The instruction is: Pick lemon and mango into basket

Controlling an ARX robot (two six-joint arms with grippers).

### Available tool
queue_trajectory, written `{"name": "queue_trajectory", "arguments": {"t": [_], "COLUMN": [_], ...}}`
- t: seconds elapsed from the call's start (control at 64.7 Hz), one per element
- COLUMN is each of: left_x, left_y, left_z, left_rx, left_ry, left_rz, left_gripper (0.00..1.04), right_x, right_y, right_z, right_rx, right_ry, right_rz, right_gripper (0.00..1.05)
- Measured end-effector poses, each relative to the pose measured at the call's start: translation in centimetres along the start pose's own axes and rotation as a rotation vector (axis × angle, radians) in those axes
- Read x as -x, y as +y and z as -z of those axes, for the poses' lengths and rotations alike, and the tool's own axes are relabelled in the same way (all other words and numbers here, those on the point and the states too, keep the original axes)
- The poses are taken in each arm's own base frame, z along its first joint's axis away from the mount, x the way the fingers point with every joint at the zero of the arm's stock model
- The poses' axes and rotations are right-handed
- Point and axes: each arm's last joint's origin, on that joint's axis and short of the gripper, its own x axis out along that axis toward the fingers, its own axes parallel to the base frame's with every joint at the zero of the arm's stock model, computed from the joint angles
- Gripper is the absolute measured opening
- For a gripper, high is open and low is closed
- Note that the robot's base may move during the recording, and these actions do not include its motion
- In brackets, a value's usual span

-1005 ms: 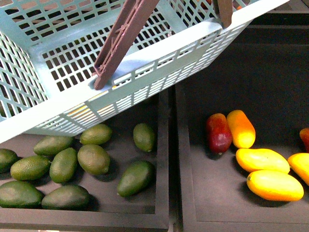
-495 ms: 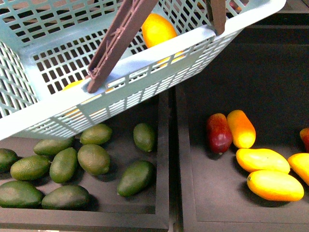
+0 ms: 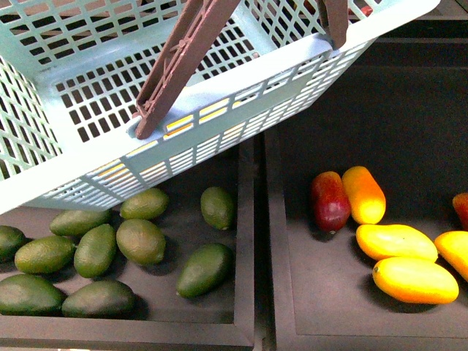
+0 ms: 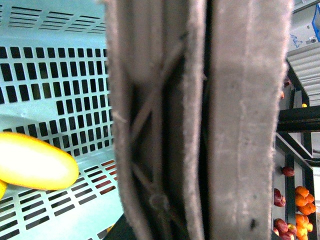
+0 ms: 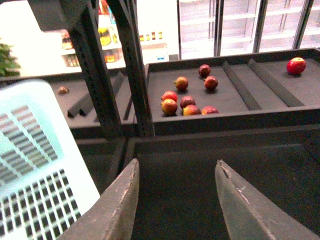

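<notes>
The pale teal basket [image 3: 219, 84] hangs tilted over the back left, its brown handle [image 3: 183, 51] running up out of the front view. My left gripper is shut on that handle [image 4: 200, 125], which fills the left wrist view and hides the fingers. Inside the basket lies a smooth, long yellow mango [image 4: 35, 160]; a sliver of a second yellow fruit [image 4: 2, 188] shows beside it, too little to name as the lemon. Yellow also shows through the near wall's slots [image 3: 183, 121]. My right gripper [image 5: 177, 162] is open over a bare dark tray, with the basket [image 5: 35, 165] beside it.
Several green avocados [image 3: 141, 240] lie in the left tray below the basket. The right tray [image 3: 322, 307] holds several yellow mangoes [image 3: 414, 280] and a dark red one [image 3: 330, 202]. A raised divider [image 3: 257, 241] separates the trays. Red fruits [image 5: 187, 101] sit on a far shelf behind a dark post [image 5: 130, 65].
Half a second ago a yellow-orange fruit showed high inside the basket; now it is gone from that spot, with yellow behind the near wall's slots. The basket has shifted slightly. Tray fruit is unmoved.
</notes>
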Motion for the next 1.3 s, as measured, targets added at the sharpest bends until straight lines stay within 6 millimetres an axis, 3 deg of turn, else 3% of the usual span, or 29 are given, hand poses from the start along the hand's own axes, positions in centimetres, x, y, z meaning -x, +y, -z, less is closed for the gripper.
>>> {"name": "queue_trajectory", "arguments": {"t": [0.232,0.711,1.299], "left_x": [0.0,0.0,0.0], "left_y": [0.0,0.0,0.0], "left_z": [0.0,0.0,0.0], "left_rx": [-0.001,0.001,0.001], "left_ry": [-0.003,-0.001,-0.002], "left_rz": [-0.002,-0.001,-0.002], "left_gripper": [0.15,0.15,0.15], "right_x": [3.4,8.0,11.1], "right_y": [-1.9,-4.5,-4.6], "right_z": [3.0,6.0,7.7], "right_rx": [0.047,0.057,0.058], "right_ry": [0.016,0.017,0.000], "right_rz": [0.004,0.010,0.006], "right_gripper": [0.02,0.02,0.02]}}
